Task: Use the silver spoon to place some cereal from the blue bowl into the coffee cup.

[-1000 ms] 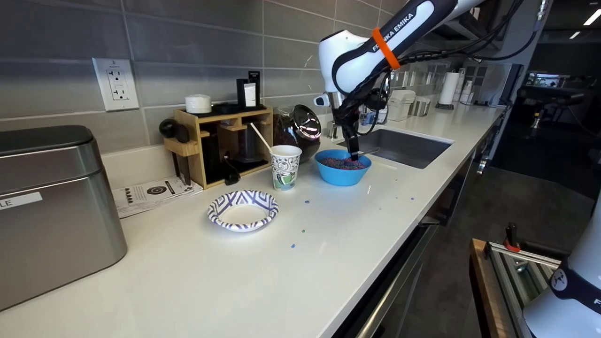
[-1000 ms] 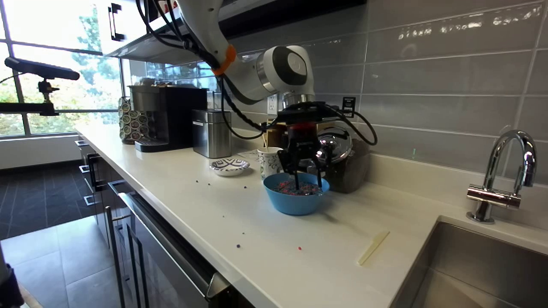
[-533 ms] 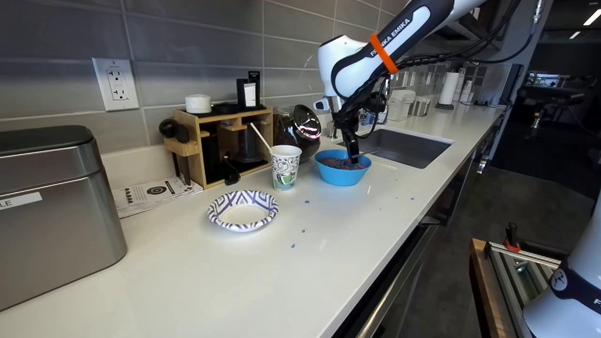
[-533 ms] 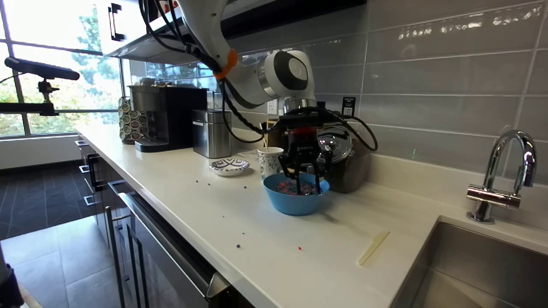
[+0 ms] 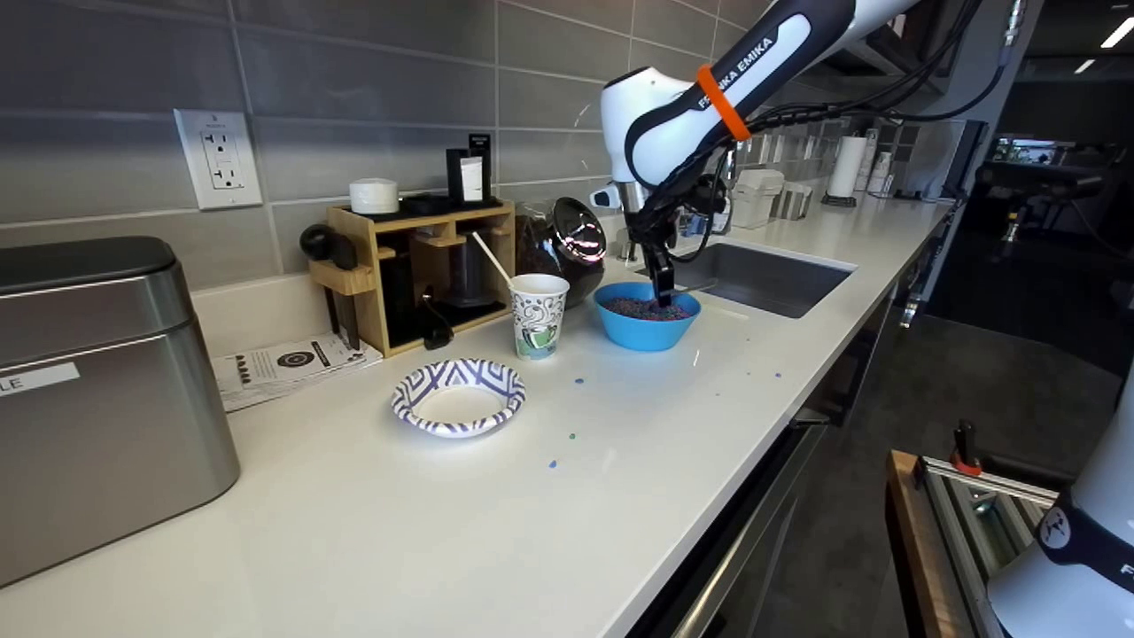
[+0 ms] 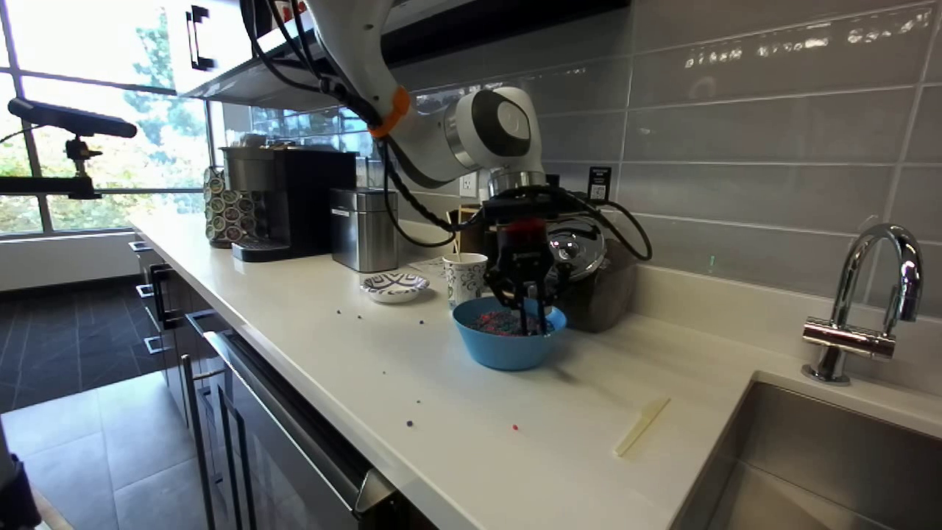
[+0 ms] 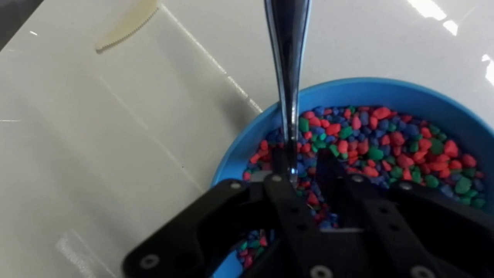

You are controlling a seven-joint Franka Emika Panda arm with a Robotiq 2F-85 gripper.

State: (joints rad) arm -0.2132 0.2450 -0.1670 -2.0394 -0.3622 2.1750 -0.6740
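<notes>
The blue bowl (image 5: 644,334) holds red, green and blue bits of cereal; it also shows in an exterior view (image 6: 508,355) and in the wrist view (image 7: 366,85). The silver spoon (image 7: 288,65) leans over the bowl's rim, its handle sticking out; its lower end is hidden by the gripper and cereal. My gripper (image 7: 303,162) points down into the bowl, partly open, fingers on either side of the spoon handle. The handle lies close to one finger, with a gap to the other. The white coffee cup (image 5: 539,315) stands upright beside the bowl with a pale stick in it.
A patterned dish (image 5: 409,403) lies in front of the cup. A dark jar (image 6: 603,294) stands close behind the bowl. A pale plastic knife (image 6: 642,428) lies near the sink (image 6: 773,478). A wooden organizer (image 5: 368,301) and steel bin (image 5: 115,416) stand along the wall.
The gripper has come down slightly into the bowl, and its fingers have moved closer together around the spoon handle. The bowl and cup have not moved.
</notes>
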